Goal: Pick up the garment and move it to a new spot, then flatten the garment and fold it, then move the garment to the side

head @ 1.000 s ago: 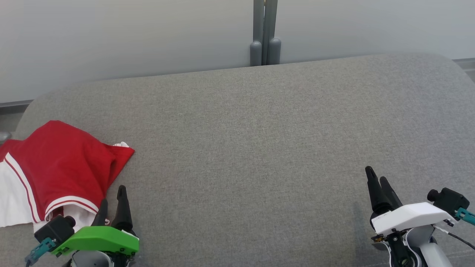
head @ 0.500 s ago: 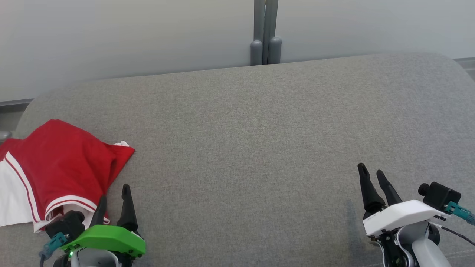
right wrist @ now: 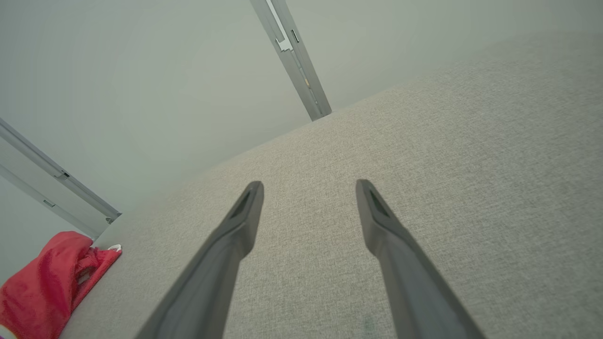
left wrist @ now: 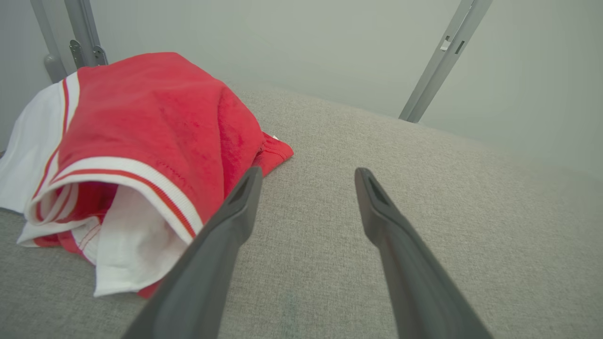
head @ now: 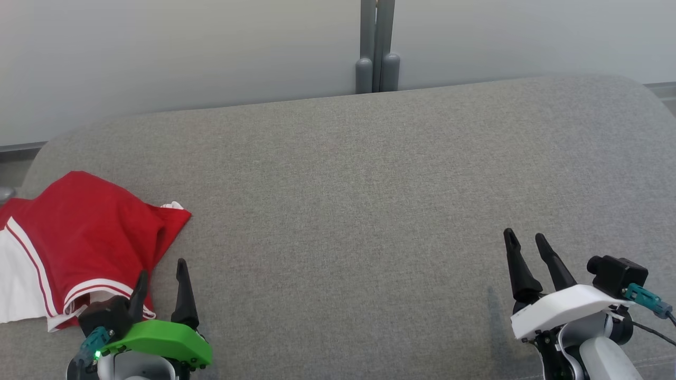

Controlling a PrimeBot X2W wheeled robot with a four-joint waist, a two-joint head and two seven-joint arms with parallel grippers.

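The garment [head: 79, 243] is red with white panels and red-and-white striped trim, and it lies bunched at the left end of the grey upholstered surface [head: 348, 211]. My left gripper [head: 161, 272] stands open at the garment's lower right edge, nothing between its fingers. In the left wrist view the garment [left wrist: 141, 136] sits to the left of the left gripper [left wrist: 306, 174], whose left finger crosses its right edge. Far to the right, my right gripper [head: 523, 237] is open over bare fabric. The right wrist view shows the right gripper [right wrist: 308, 186] open and the garment [right wrist: 47, 278] at lower left.
A pale wall runs behind the surface, with a grey metal post [head: 376, 47] at its middle. The surface's far edge curves down at both ends. Slanted grey rails [left wrist: 443, 52] show in the wrist views.
Both arms have shifted slightly: the left gripper has drifted right and turned, the right gripper has moved a little left and up. The garment has not moved.
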